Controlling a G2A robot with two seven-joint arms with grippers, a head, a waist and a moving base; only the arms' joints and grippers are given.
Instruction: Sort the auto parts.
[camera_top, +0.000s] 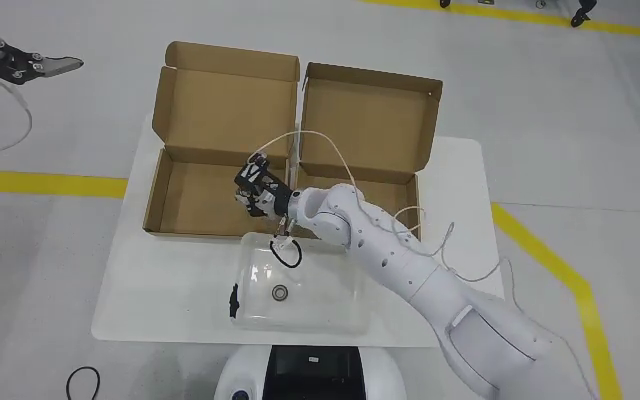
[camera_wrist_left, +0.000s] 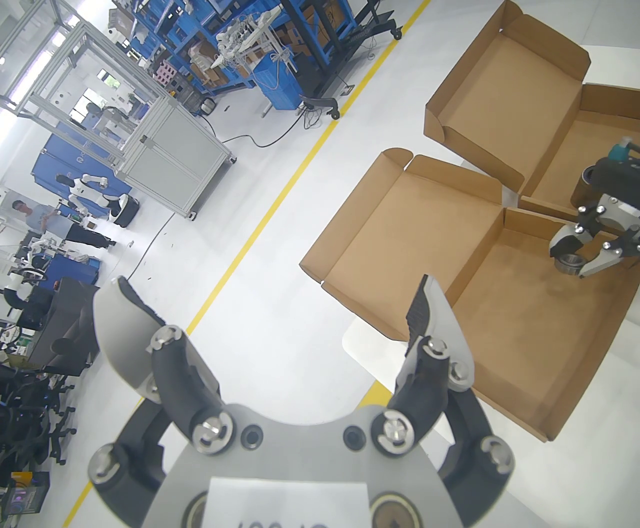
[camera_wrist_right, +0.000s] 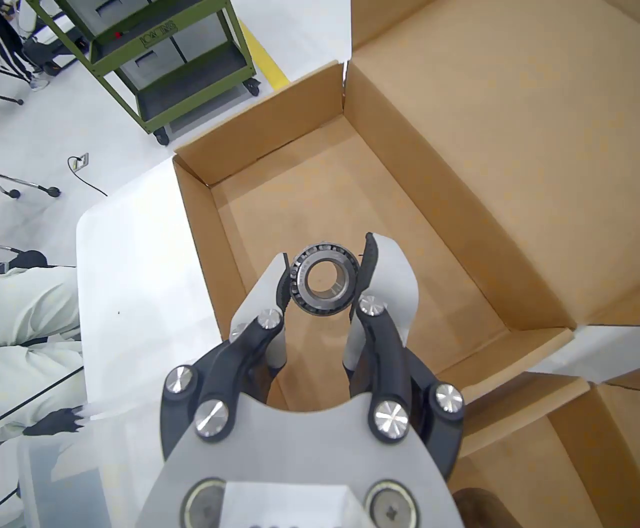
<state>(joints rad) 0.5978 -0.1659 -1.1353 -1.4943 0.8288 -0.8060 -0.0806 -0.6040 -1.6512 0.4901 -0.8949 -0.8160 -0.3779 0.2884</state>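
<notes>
Two fingers of the right gripper (camera_wrist_right: 327, 257) are squeezing a round metal bearing (camera_wrist_right: 324, 284) by its sides, and they are holding it above the floor of the left cardboard box (camera_top: 200, 195). The bearing is smooth and round, so it could be slipping out if the squeeze is not tight enough. It is looking like only the edges of the fingers are touching it. If the fingers are letting go from up here, the bearing may be bouncing or rolling, and it could be ending up against a wall of the box or hopping out. The right cardboard box (camera_top: 370, 120) is sitting just beside, so a small drift sideways could be dropping the part into the wrong one. The left gripper (camera_wrist_left: 270, 295) is hanging wide apart and holding nothing, out over the floor beside the table (camera_top: 140, 290). The right wrist view is showing the hole and the little rollers of the bearing up close. The top view is showing the clear bin (camera_top: 340, 315) near the robot, with another bearing (camera_top: 281, 292) lying inside and a black cable loop hanging over it from the right arm.
</notes>
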